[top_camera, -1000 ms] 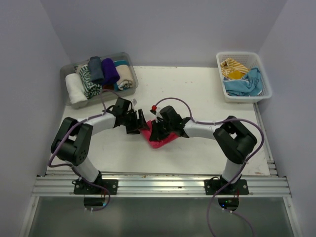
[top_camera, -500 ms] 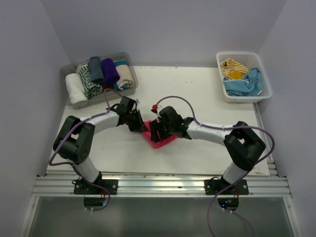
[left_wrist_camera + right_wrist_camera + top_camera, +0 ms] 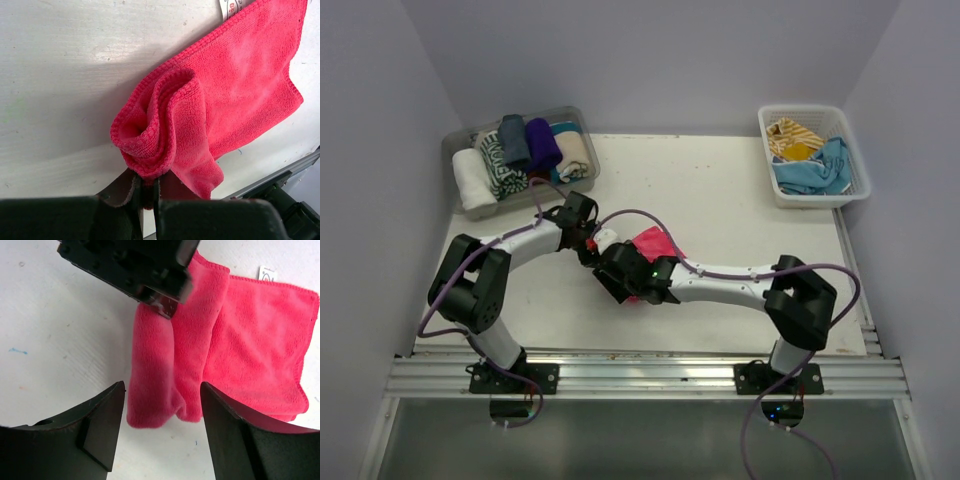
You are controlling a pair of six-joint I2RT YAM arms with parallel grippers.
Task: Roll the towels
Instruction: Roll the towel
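The pink towel (image 3: 200, 115) lies in the middle of the table (image 3: 750, 190), partly rolled. The left gripper (image 3: 147, 192) pinches the end of the roll, and the right gripper (image 3: 162, 390) hangs spread above the other end. The roll looks slack, so a one-sided pull could unwind or drag it. Since half a second ago the right arm has lifted and turned its gripper, uncovering the towel's flat part.

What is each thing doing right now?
pink towel: half rolled, the rest lying flat.
left gripper: shut, pinching the roll's end.
right gripper: open, above the roll.
clear tray: holding rolled towels.
white basket: holding loose towels.
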